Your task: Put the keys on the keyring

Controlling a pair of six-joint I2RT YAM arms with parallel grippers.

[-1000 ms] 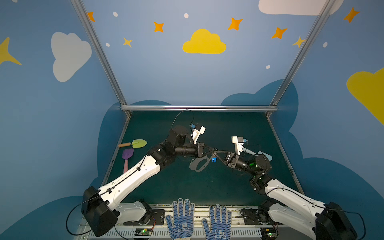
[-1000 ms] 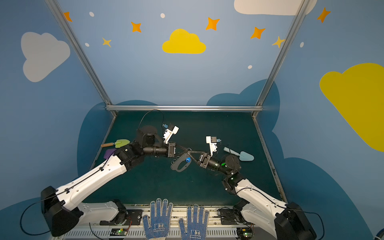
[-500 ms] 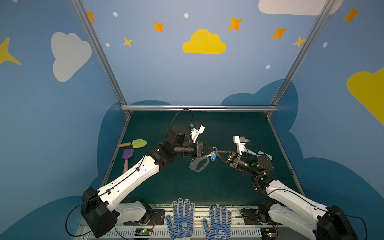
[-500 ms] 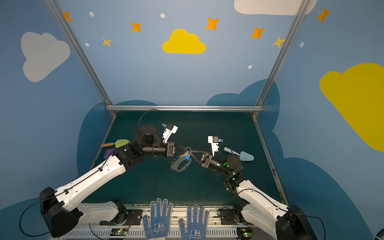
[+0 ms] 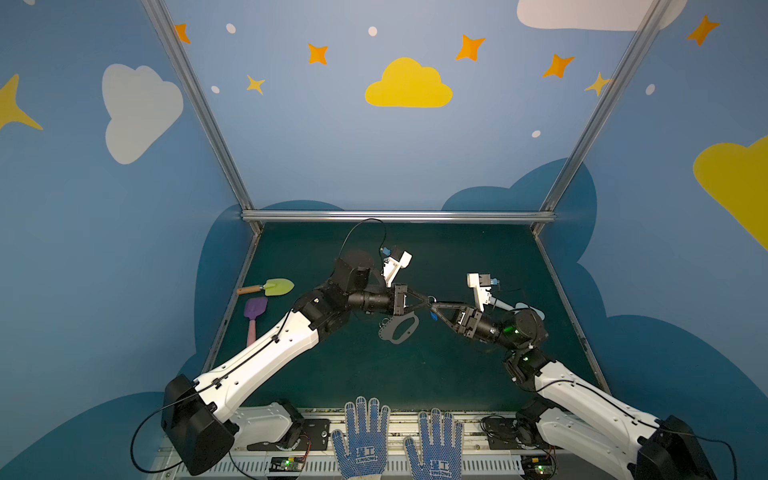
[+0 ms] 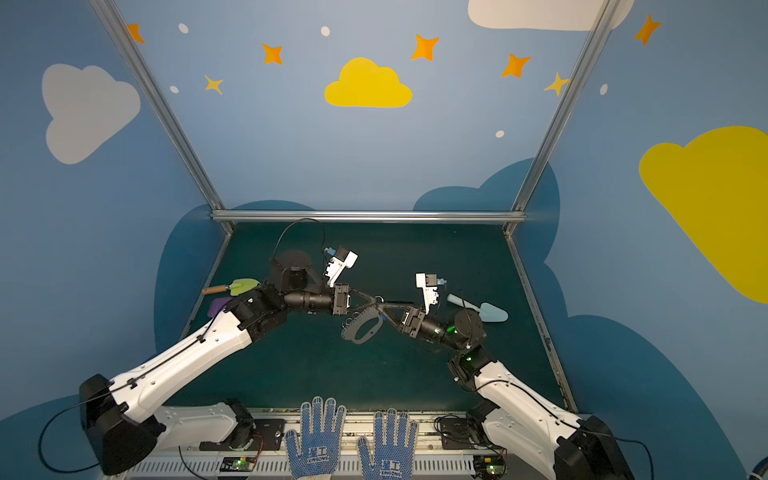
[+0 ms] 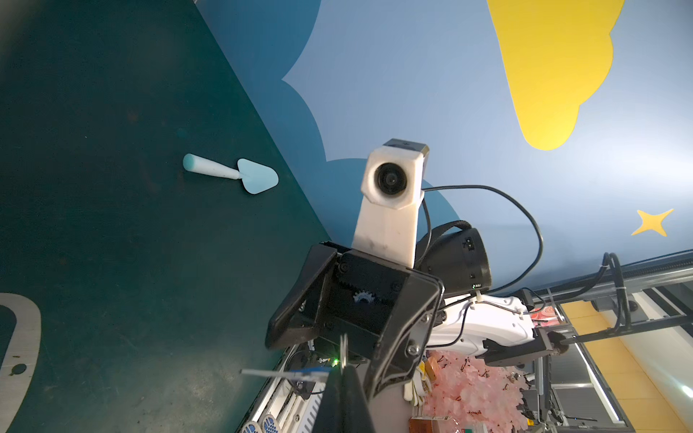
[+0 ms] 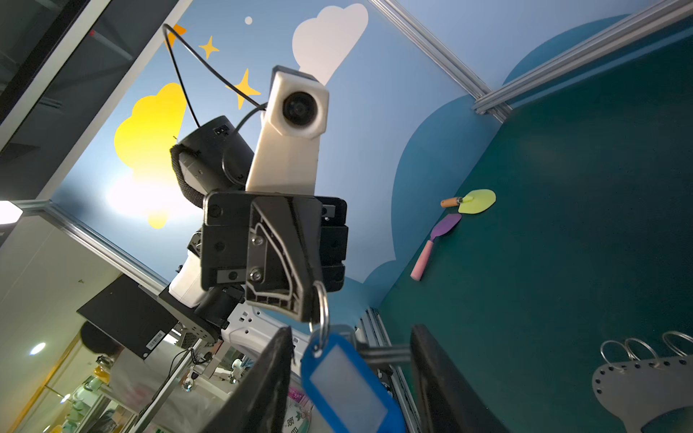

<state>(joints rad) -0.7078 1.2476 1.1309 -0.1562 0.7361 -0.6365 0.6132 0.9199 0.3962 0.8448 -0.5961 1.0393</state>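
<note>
Nearest, the keyring (image 8: 645, 390) lies flat on the surface (image 5: 374, 382). Just beyond it we see the left gripper (image 8: 309, 300), jaws pinched shut on the wire ring of the keys (image 8: 345, 386); their blue tag hangs between the wide-set jaws of the right gripper (image 8: 350, 333).

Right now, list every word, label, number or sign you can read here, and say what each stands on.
"星工": as best it reads, the logo on each of the two dotted gloves in both top views.
Small lettering under that logo: too blurred to read.
Barcode sticker on the black box: too small to read.
Blue key tag: no writing can be made out in its window.
</note>
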